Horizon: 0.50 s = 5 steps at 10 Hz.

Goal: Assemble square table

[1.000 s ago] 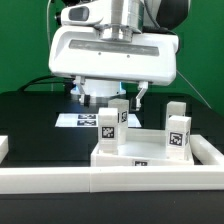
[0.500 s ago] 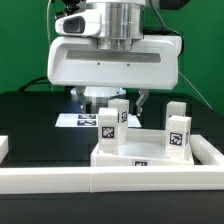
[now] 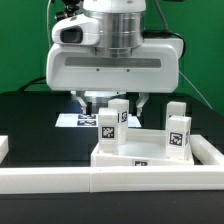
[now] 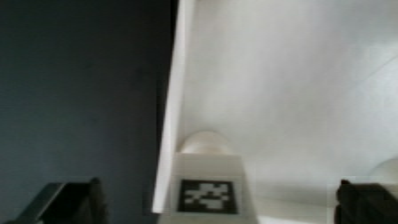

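Note:
The square table's white slab [image 3: 150, 157] lies on the black table behind the front rail. Several white tagged legs stand upright on it: two toward the exterior view's left [image 3: 107, 126] [image 3: 121, 112] and two toward its right [image 3: 178, 137] [image 3: 178, 108]. My gripper [image 3: 112, 101] hangs open just above and behind the left pair, holding nothing. In the wrist view a tagged leg [image 4: 208, 178] stands on the slab [image 4: 302, 90] near its edge. The leg sits between my open gripper's [image 4: 217, 204] dark fingertips [image 4: 71, 203], with clear gaps on both sides.
The marker board [image 3: 72, 120] lies flat on the black table behind the slab, partly under the gripper. A long white rail [image 3: 110, 181] runs along the front edge, with raised ends at both sides. A green wall stands behind.
The gripper body has turned almost in place, still close to the left legs. Its fingers stay open. The slab and legs have not moved.

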Motion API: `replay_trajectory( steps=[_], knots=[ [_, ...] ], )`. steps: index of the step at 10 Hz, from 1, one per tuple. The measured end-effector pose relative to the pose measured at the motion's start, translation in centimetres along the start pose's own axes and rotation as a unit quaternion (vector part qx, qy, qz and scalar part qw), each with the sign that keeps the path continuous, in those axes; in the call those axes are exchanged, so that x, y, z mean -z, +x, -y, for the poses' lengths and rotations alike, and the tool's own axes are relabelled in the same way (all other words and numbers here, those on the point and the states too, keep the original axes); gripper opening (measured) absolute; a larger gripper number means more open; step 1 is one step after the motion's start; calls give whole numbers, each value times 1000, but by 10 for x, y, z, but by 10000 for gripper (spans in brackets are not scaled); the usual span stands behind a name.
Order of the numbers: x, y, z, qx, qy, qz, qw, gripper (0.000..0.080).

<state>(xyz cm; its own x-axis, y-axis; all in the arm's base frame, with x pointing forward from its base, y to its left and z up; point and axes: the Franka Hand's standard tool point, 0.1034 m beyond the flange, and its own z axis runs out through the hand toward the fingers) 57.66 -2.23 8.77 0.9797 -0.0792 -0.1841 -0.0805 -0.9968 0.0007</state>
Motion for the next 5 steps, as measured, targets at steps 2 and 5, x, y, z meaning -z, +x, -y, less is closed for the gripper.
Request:
replay_trajectory(
  steps=[2,5],
  knots=[
    [1,3,2,-5,1,-2,1000,649],
    [2,10,-2,-10,-1,-7,1000,649]
  ],
)
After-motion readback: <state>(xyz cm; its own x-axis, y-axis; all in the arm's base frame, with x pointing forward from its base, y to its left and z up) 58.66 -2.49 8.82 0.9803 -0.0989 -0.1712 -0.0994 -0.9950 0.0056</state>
